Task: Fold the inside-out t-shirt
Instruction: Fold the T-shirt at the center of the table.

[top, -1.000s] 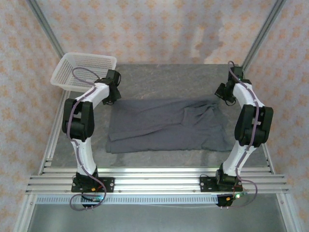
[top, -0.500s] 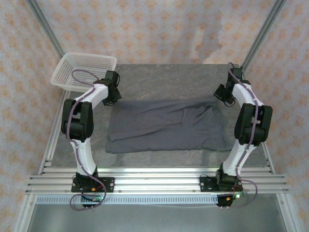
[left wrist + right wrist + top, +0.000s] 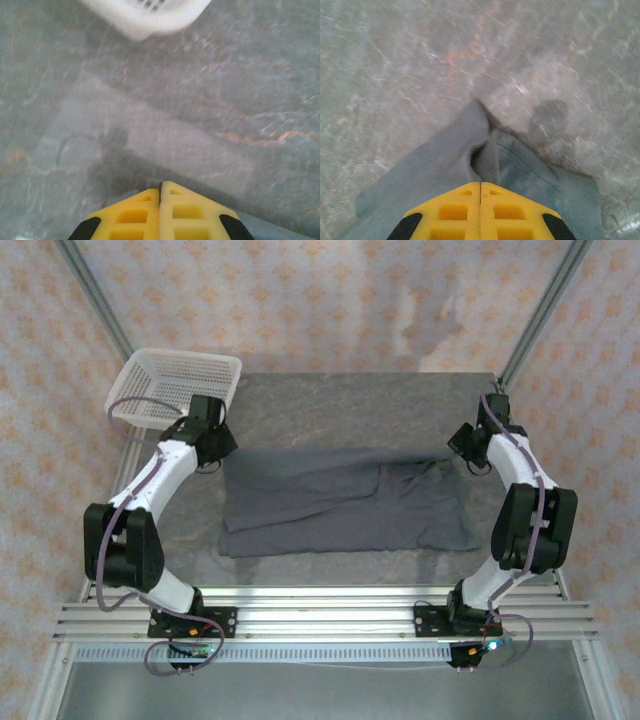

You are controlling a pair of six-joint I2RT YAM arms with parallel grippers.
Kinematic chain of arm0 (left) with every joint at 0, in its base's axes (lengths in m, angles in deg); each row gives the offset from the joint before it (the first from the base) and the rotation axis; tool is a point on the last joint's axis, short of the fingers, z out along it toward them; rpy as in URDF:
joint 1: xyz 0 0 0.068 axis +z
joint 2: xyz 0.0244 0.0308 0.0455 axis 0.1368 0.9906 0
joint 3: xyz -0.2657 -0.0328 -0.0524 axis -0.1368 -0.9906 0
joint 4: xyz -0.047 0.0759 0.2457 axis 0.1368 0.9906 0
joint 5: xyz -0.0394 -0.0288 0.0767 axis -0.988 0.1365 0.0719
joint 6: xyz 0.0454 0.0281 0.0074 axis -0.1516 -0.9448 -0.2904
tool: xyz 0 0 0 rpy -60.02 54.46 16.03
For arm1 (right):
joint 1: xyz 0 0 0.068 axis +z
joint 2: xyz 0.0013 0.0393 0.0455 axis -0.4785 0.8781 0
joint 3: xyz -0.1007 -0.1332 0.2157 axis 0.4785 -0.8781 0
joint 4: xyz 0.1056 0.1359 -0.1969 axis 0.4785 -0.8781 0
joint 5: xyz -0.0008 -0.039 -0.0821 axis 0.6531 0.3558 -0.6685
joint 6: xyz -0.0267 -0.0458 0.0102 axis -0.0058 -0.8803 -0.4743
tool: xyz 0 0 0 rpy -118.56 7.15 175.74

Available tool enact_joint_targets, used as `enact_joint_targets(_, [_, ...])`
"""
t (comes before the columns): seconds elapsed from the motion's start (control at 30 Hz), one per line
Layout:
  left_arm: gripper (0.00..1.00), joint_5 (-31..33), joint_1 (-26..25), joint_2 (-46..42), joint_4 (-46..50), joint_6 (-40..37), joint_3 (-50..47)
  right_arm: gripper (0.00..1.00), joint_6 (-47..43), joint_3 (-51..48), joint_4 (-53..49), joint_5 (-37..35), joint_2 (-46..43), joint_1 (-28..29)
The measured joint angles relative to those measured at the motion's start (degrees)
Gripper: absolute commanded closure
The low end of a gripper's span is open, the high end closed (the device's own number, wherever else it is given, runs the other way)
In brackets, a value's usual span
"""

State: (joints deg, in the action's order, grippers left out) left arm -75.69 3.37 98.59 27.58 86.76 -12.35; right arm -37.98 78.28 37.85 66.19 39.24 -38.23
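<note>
The inside-out t-shirt [image 3: 340, 505] is spread flat in the middle of the tabletop [image 3: 350, 400]. Its long side runs from left to right, and some creases are seen in its right half.

Within the last second the left arm [image 3: 150, 485] has been swung outward. Its elbow is now lowered toward the left edge, and the left jaws have been carried up with the shirt's far left corner toward the white basket [image 3: 190, 353]. In the left wrist view these jaws are seen pressed together on the thin edge of the shirt, above bare tabletop, with a basket corner just ahead.

The right arm [image 3: 520, 470] has also been drawn a little outward, at the far right corner of the shirt. The right jaws are closed as well. A raised fold of grey cloth lies directly in front of them, but the view is blurred, so it cannot be said surely whether a thin layer is pinched under the tips.

The rest of the shirt has hardly been moved. It is judged that the left corner is still held and that no fold has been made yet.
</note>
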Motion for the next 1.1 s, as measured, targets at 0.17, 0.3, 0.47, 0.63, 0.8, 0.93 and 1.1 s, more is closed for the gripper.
enact_joint_targets(0.17, [1.00, -1.22, 0.00, -1.16, -0.39, 1.05, -9.64, 1.00, 1.49, -3.19, -0.02, 0.28, 0.17, -1.84])
enact_joint_targets(0.3, [1.00, -1.97, 0.00, -2.19, -0.42, 1.44, -11.96, 1.00, 1.53, -3.74, 0.09, 0.37, -2.60, -1.90])
enact_joint_targets(0.47, [1.00, -2.82, 0.00, -7.08, -1.42, 1.66, -14.38, 1.00, 2.75, -9.35, 1.66, 0.79, -10.75, -1.92])
enact_joint_targets(0.63, [1.00, -3.04, 0.00, -10.73, -3.17, 1.95, -20.92, 0.97, 4.92, -21.68, 5.16, 0.33, -14.60, -1.92])
enact_joint_targets(0.8, [0.79, -5.51, -0.09, -11.06, -7.87, 2.45, -30.29, 0.75, 5.92, -26.32, 4.68, -0.87, -11.43, -2.03])
enact_joint_targets(0.93, [0.64, -6.47, -0.07, -15.17, -9.42, 3.17, -33.09, 0.56, 5.99, -24.81, 4.13, -1.51, -11.98, -2.03])
enact_joint_targets(1.1, [0.47, -5.35, -0.07, -30.45, -10.43, 2.89, -33.24, 0.54, 5.20, -20.37, 3.89, -1.27, -17.05, -1.88])
